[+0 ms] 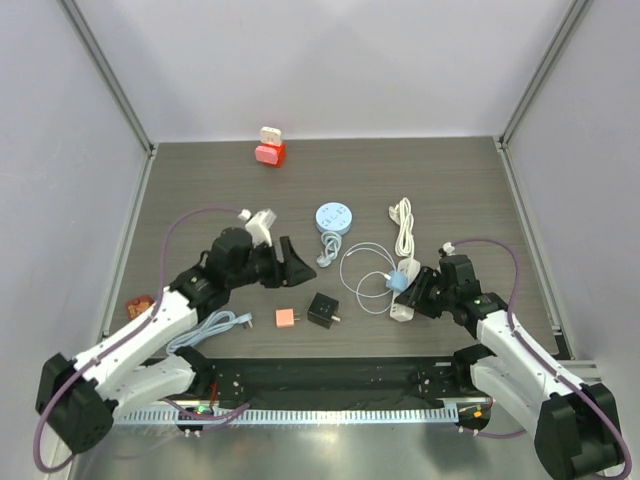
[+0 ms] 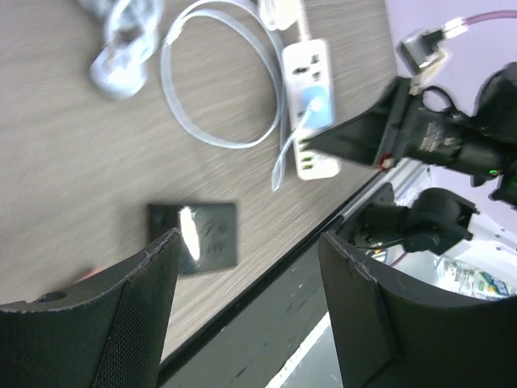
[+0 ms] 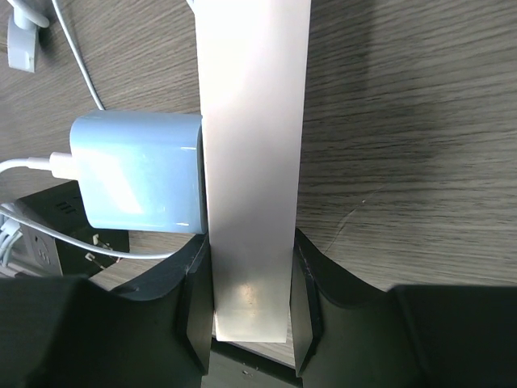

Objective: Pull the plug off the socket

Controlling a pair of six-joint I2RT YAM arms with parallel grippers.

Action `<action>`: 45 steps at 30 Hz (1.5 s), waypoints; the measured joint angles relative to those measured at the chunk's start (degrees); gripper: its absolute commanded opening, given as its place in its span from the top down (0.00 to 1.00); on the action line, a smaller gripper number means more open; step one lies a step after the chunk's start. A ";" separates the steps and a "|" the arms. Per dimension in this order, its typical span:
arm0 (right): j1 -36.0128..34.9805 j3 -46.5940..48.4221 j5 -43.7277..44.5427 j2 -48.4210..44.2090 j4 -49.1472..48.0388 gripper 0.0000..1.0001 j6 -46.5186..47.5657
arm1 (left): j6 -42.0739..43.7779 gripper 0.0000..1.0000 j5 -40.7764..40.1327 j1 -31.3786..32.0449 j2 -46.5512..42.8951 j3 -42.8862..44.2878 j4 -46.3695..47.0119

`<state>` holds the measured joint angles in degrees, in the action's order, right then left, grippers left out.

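Note:
My right gripper is shut on one end of the white socket strip, which lies on the table. A light-blue plug with a white cable sits in the strip's side. In the left wrist view the same strip and blue plug lie to the right. My left gripper hovers open with nothing between its fingers. A black square plug lies loose on the table just beyond the left finger.
A small pink block lies left of the black plug. A white cable loop, a blue round disc and a coiled white cord lie further back. A red block stands at the far edge. A light-blue cable lies under the left arm.

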<state>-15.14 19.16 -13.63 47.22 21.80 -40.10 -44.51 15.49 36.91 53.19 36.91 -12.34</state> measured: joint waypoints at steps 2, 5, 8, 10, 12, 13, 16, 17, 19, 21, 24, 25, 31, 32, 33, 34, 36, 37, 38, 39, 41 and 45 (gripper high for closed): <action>0.00 0.00 -0.39 0.52 -0.13 0.95 0.42 | 1.57 0.31 0.66 1.92 6.60 6.29 0.59; 0.00 0.00 -1.16 0.70 -0.35 0.95 0.92 | 4.17 0.30 0.83 6.38 15.50 14.62 1.81; 0.00 0.00 -1.99 0.68 -0.37 0.95 1.14 | 6.58 0.30 1.25 10.64 24.24 22.25 2.75; 0.00 0.00 -2.49 0.63 -0.37 0.95 1.20 | 7.58 0.30 1.64 12.55 29.75 26.51 3.04; 0.00 0.00 -2.97 0.52 -0.35 0.95 1.20 | 8.00 0.30 1.84 13.90 35.43 30.14 3.06; 0.00 0.00 -3.15 0.37 -0.35 0.95 1.20 | 8.09 0.30 1.81 14.36 37.92 31.61 2.95; 0.00 0.00 -3.63 0.02 -0.35 0.95 1.20 | 8.17 0.30 1.64 15.45 43.74 34.56 2.19; 0.00 0.00 -3.74 -0.04 -0.37 0.95 1.20 | 8.15 0.31 1.64 15.69 45.24 35.36 1.77; 0.00 0.00 -3.87 -0.07 -0.35 0.95 1.20 | 7.65 0.31 1.73 16.04 48.02 37.13 0.70; 0.00 0.00 -3.91 -0.07 -0.35 0.95 1.20 | 7.30 0.31 1.95 16.26 50.16 38.99 -0.33; 0.00 0.00 -3.91 -0.09 -0.35 0.95 1.22 | 6.32 0.31 2.36 16.44 52.09 40.79 -1.16; 0.00 0.00 -3.93 -0.09 -0.35 0.95 1.22 | 5.95 0.31 2.54 16.59 52.33 40.98 -1.36; 0.00 0.00 -3.93 -0.09 -0.35 0.96 1.27 | 4.02 0.37 3.54 17.14 54.58 43.23 -1.62; 0.00 0.00 -3.93 -0.09 -0.35 0.96 1.27 | 3.78 0.38 3.87 17.22 55.15 43.47 -1.62; 0.00 0.00 -3.93 -0.09 -0.35 0.96 1.27 | 3.28 0.39 4.22 17.27 55.87 43.60 -1.57; 0.00 0.00 -3.96 -0.09 -0.35 0.96 1.27 | 2.89 0.40 4.55 17.35 56.52 43.65 -1.62; 0.00 0.00 -3.98 -0.09 -0.37 0.96 1.27 | 2.14 0.42 5.44 17.38 57.92 43.65 -1.68; 0.00 0.00 -3.98 -0.09 -0.35 0.96 1.27 | 1.70 0.43 5.84 17.40 58.53 43.65 -1.68; 0.00 0.00 -3.98 -0.11 -0.35 0.96 1.25 | 1.38 0.44 6.25 17.40 59.04 43.65 -1.68; 0.00 0.00 -3.98 -0.11 -0.35 0.96 1.25 | 1.05 0.46 6.73 17.42 59.58 43.65 -1.68; 0.00 0.00 -4.00 -0.15 -0.35 0.96 1.27 | 0.46 0.51 7.39 17.42 60.17 43.65 -1.66; 0.00 0.00 -4.13 -0.35 -0.35 0.97 1.25 | -0.96 0.55 8.17 17.42 60.30 43.65 -0.79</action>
<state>-15.14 19.16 -17.76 46.87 21.45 -38.85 -45.47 23.66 54.33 113.49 80.55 -13.13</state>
